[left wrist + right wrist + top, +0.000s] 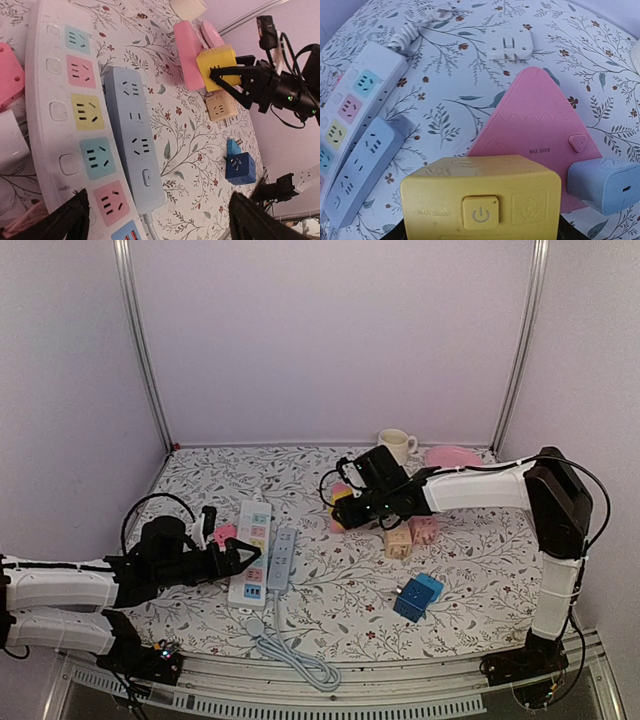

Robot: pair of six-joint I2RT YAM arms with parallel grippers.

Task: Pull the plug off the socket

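Note:
A yellow cube plug with a power button fills the bottom of the right wrist view. It rests against a pink triangular socket; its prongs are hidden. My right gripper is shut on the yellow cube, one black finger on each side, as the left wrist view shows. A pale blue plug sits at the pink socket's right edge. My left gripper hangs open and holds nothing, over the near end of a white power strip and a blue-grey strip.
A blue cube adapter, a cream cube and a pink cube lie right of centre. A white adapter lies beyond the pink socket. A cup and a pink plate stand at the back. A white cable trails to the front edge.

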